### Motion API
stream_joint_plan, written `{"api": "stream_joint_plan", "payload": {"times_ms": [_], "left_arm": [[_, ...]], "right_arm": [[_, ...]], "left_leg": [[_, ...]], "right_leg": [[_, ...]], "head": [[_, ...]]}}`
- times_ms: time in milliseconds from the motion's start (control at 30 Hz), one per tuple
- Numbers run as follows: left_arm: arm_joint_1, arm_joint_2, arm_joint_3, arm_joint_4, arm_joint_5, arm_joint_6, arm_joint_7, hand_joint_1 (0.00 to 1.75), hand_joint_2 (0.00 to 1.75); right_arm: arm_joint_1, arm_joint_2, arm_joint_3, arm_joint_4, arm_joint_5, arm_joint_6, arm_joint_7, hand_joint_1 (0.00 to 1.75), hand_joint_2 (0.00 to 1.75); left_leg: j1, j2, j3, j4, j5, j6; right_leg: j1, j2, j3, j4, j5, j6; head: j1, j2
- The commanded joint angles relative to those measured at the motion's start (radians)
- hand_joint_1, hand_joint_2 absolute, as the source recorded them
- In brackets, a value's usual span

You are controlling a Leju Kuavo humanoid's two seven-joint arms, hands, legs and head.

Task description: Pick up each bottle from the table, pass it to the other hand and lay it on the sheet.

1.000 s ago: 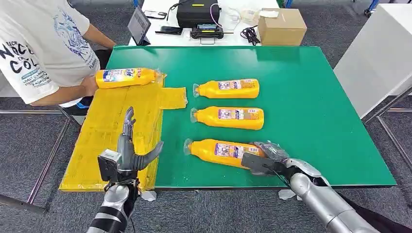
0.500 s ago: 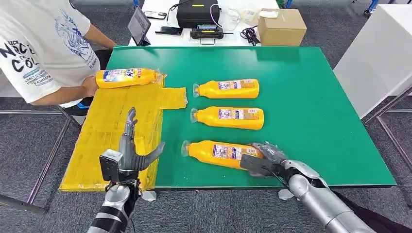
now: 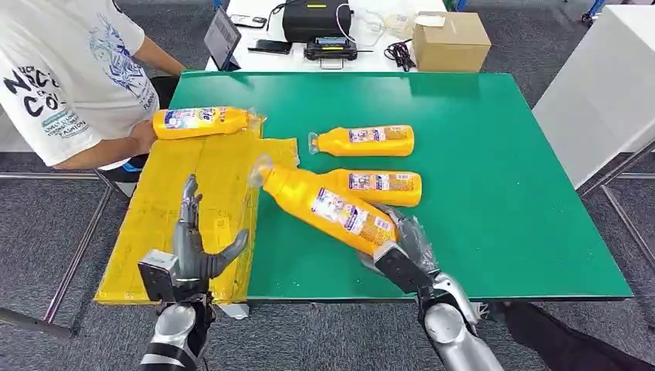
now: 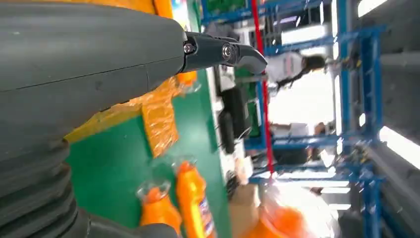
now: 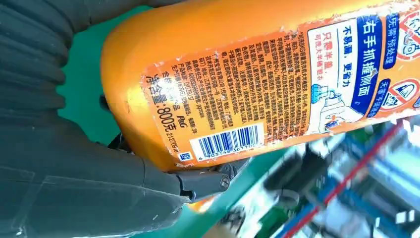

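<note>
Currently, 1 bottle (image 3: 328,209) is held off the green table (image 3: 494,193) by the right hand (image 3: 402,251), whose fingers are clamped around its base end; the cap end is tilted up and to the left, toward the left hand (image 3: 189,251). That slant is judged to suit a handover, since the neck is presented to the receiving side while the heavy base stays supported. In the right wrist view the label and barcode are seen uncovered, with the thumb against the bottle's edge beside them, so the grip looks firm.

The left hand is held upright over the near part of the yellow sheet (image 3: 166,216) with its fingers spread apart and nothing in them (a waiting pose, it seems, placed where the bottle can be taken and laid down with little travel).

2 more bottles lie on their sides on the table: 1 far (image 3: 363,141) and 1 nearer (image 3: 386,185), partly hidden behind the lifted one. Another bottle (image 3: 202,122) rests at the far edge of the sheet, where a person's hand (image 3: 143,137) touches its base. The pass itself is judged not yet made.
</note>
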Motion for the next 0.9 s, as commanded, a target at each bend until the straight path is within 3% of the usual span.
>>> {"api": "stream_joint_plan", "payload": {"times_ms": [33, 133, 300, 433, 467, 567, 633, 900], "left_arm": [[0.061, -0.008, 0.069, -0.222, 0.042, 0.089, -0.038, 0.00, 1.75], [0.089, 0.005, 0.063, -0.357, 0.059, 0.171, -0.038, 0.00, 1.75], [0.095, 0.004, 0.071, -0.375, 0.088, 0.168, -0.038, 0.00, 1.75], [0.102, 0.041, 0.007, -0.283, 0.209, -0.073, 0.069, 0.00, 1.75], [0.100, 0.034, 0.001, -0.260, 0.206, -0.073, 0.062, 0.00, 1.75], [0.085, 0.067, -0.074, -0.157, 0.360, -0.326, 0.215, 0.00, 1.75], [0.062, 0.077, -0.114, -0.063, 0.408, -0.412, 0.248, 0.00, 1.75], [0.019, 0.080, -0.193, 0.092, 0.495, -0.533, 0.314, 0.00, 1.75]], "right_arm": [[0.053, 0.089, -0.136, -0.100, -0.006, -0.025, -0.004, 1.75, 1.75], [0.067, 0.092, -0.148, -0.116, -0.009, -0.036, 0.002, 1.75, 1.75], [0.070, 0.091, -0.151, -0.116, -0.010, -0.036, 0.007, 1.75, 1.75], [0.094, 0.093, -0.158, -0.103, 0.017, -0.055, -0.014, 1.75, 1.75], [0.096, 0.094, -0.158, -0.099, 0.020, -0.057, -0.018, 1.75, 1.75], [0.107, 0.115, -0.158, -0.084, 0.036, -0.072, -0.084, 1.75, 1.75], [0.115, 0.147, -0.142, -0.068, 0.036, -0.086, -0.144, 1.75, 1.75], [0.119, 0.206, -0.046, 0.001, 0.024, -0.116, -0.233, 1.75, 1.75]], "left_leg": [[0.002, 0.003, 0.003, 0.001, -0.003, -0.002], [0.001, 0.003, 0.001, 0.002, -0.002, -0.002], [0.001, 0.001, 0.002, 0.000, -0.001, -0.001], [0.001, 0.003, 0.005, -0.001, -0.002, -0.002], [0.000, 0.001, 0.005, -0.001, -0.001, -0.001], [0.000, 0.000, 0.004, -0.001, -0.001, -0.001], [0.000, 0.001, 0.006, -0.002, -0.001, -0.002], [0.002, 0.004, 0.007, -0.002, -0.002, -0.003]], "right_leg": [[0.002, 0.003, 0.003, 0.001, -0.002, -0.003], [0.002, 0.002, 0.001, 0.001, -0.001, -0.002], [0.001, 0.001, 0.001, 0.000, -0.001, -0.002], [0.001, 0.001, 0.004, -0.001, -0.001, -0.002], [0.001, 0.000, 0.004, -0.002, -0.001, -0.002], [0.000, 0.000, 0.003, -0.001, -0.001, -0.001], [0.000, 0.000, 0.005, -0.002, -0.001, -0.002], [0.002, 0.002, 0.006, -0.003, -0.001, -0.003]], "head": [[0.000, 0.000], [0.000, 0.000], [0.000, 0.000], [0.000, 0.000], [0.000, 0.000], [0.000, 0.000], [0.000, 0.000], [0.000, 0.000]]}}
